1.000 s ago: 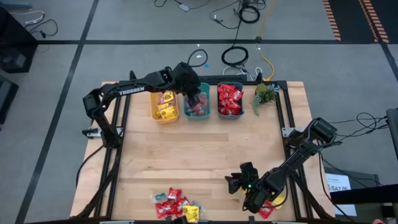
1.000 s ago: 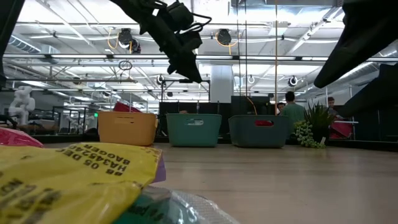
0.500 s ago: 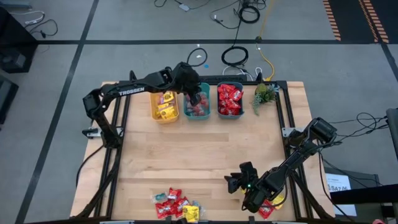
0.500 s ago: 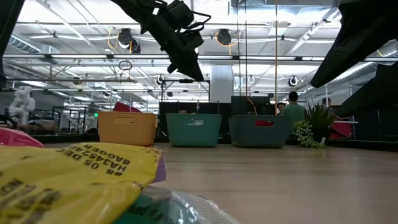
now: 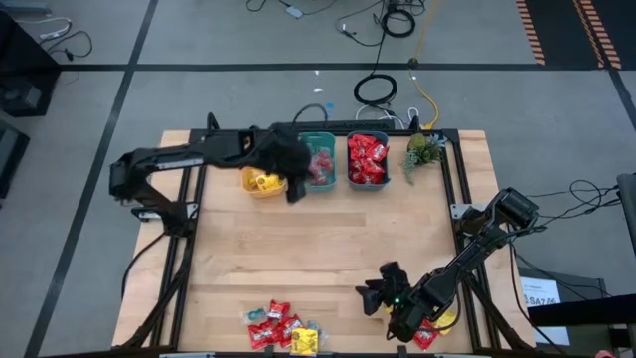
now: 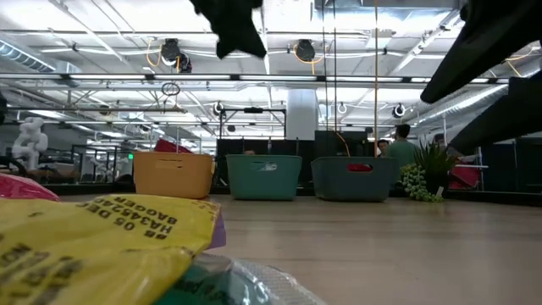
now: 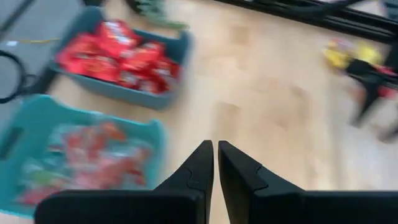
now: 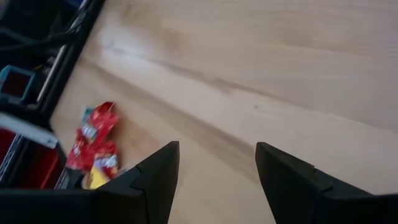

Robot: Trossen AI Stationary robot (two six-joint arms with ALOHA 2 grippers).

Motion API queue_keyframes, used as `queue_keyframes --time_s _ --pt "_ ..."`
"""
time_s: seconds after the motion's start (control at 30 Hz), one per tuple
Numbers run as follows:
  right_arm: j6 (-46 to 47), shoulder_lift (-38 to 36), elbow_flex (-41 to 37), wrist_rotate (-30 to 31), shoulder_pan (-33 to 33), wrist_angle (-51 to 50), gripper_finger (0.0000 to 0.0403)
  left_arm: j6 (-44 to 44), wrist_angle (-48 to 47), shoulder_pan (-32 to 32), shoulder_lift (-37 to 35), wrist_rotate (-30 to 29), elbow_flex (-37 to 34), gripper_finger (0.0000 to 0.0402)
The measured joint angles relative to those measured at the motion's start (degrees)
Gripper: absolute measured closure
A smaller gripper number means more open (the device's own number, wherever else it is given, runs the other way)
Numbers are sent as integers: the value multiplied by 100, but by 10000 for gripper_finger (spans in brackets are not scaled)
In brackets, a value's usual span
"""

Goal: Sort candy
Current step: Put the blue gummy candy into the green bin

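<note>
Along the far edge of the desk (image 5: 318, 239), going left to right in the high view, stand a yellow bin (image 5: 260, 183), a teal bin (image 5: 319, 163) and a blue-grey bin (image 5: 367, 159), with a small green plant (image 5: 421, 150) at the far right corner. The left gripper (image 5: 294, 189) hangs over the front rim between the yellow and teal bins, and only the left wrist view shows its fingers (image 7: 198, 167) pressed almost together with nothing between them; that view also shows pink-wrapped candy (image 7: 87, 155) in the teal bin just beside the fingers and red packets (image 7: 121, 55) heaped in the blue-grey bin farther off. Near the front edge, left of centre, lies the unsorted candy pile (image 5: 282, 326) of red and yellow packets, well apart from both grippers. The right gripper (image 5: 372, 294) sits low near the front edge, right of centre, pointing toward that pile, its fingers (image 8: 155, 171) about half open and empty over bare wood in the right wrist view, which shows a few red and yellow packets (image 8: 94, 144) off by the desk's edge. The high view shows more candy (image 5: 433, 326) by the front right corner under the right arm. The low view alone looks level across the desk: a big yellow wrapper (image 6: 85, 246) fills its near corner, the three bins line up beyond, and people stand in the room behind.
</note>
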Motion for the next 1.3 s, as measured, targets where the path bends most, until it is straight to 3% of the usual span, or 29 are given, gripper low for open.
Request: queue_keyframes --time_s 0.2,0.37,0.8,1.0,1.17,1.3 --pt "-774 0 0 -38 1 518 200 -869 -539 -1157 -396 -16 0 367" --pt "-1392 2 2 -583 2 842 200 -1918 -780 -2218 -463 -294 0 367" --pt "-2166 2 2 -1073 132 951 200 -5137 -801 -4502 -463 -2716 -461 360" --pt "-2415 2 2 -1343 165 1100 200 -6620 -764 -5160 -458 -2950 -991 305" --pt "-2455 2 2 -1370 169 1111 200 -6963 -157 -5556 -455 -2955 -1263 286" --pt "-2547 2 2 -1410 169 1111 200 -7008 -249 -5822 -387 -2922 -1262 285"
